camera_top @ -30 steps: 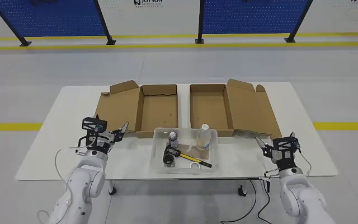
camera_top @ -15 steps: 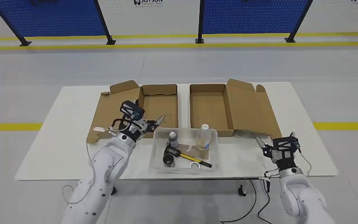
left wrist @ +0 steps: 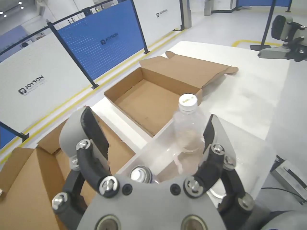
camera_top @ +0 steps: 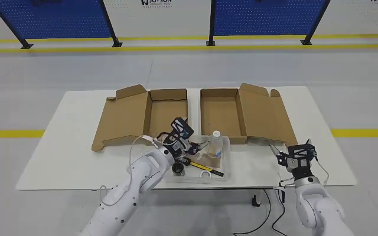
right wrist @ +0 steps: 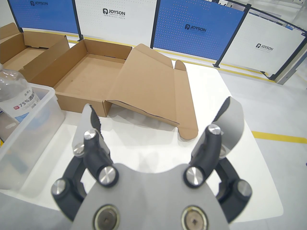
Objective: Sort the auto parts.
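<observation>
Left gripper (left wrist: 150, 123): wide, empty; bottle (left wrist: 187, 123) just ahead, seemingly lined up for pickup. Right gripper (right wrist: 158, 108): wide, empty.

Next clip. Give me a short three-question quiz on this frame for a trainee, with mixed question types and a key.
1. True or false: the left gripper is shut on the clear bottle.
2. Fill in: the left cardboard box and the right cardboard box both lie with their lids ____.
3. Where does the clear bottle stand? A: in the left cardboard box. B: in the clear plastic bin. C: in the right cardboard box.
Key: 1 false, its jaws are open above the bin. 2 open. 3 B.
</observation>
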Controlling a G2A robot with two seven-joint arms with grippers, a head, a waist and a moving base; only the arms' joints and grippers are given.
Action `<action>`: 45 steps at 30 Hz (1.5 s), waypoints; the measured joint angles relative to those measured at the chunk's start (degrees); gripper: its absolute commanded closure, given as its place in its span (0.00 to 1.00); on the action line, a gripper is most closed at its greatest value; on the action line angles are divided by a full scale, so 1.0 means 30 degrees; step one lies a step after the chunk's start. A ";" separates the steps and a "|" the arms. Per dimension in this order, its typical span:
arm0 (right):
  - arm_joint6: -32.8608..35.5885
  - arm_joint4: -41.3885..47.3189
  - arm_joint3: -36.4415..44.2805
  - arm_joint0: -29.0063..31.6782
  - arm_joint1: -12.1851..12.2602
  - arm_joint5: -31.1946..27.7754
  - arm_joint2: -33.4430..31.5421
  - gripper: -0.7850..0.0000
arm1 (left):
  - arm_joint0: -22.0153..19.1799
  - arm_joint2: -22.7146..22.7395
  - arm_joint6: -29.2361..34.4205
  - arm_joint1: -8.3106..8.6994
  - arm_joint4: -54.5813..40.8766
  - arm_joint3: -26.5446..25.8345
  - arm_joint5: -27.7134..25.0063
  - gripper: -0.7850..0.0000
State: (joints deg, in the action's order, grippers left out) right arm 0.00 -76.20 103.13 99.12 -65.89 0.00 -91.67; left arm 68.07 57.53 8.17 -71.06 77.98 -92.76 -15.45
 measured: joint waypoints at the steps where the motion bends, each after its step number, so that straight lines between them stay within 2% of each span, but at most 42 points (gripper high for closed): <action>1: 0.0000 0.0000 0.0000 0.0000 0.0000 0.0000 0.0000 0.00 | -0.0211 -0.0349 -0.0015 -0.0097 -0.0036 0.0270 -0.0020 0.00; 16: 0.0000 0.0000 0.0000 0.0000 0.0000 0.0000 0.0000 0.00 | -0.2156 -0.3359 -0.0385 -0.1173 -0.0335 0.2815 0.0058 0.00; 31: 0.0000 0.0000 0.0000 0.0000 0.0000 0.0000 0.0000 0.00 | -0.3245 -0.4457 -0.0778 -0.2135 -0.2539 0.5245 0.0203 0.00; 45: 0.0000 0.0000 0.0000 0.0000 0.0000 0.0000 0.0000 0.00 | -0.3601 -0.4752 -0.1173 -0.2664 -0.3073 0.7030 0.0230 0.00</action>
State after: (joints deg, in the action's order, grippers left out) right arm 0.00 -76.20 103.13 99.12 -65.89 0.00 -91.67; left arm 57.27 43.27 4.65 -79.05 68.76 -71.67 -14.76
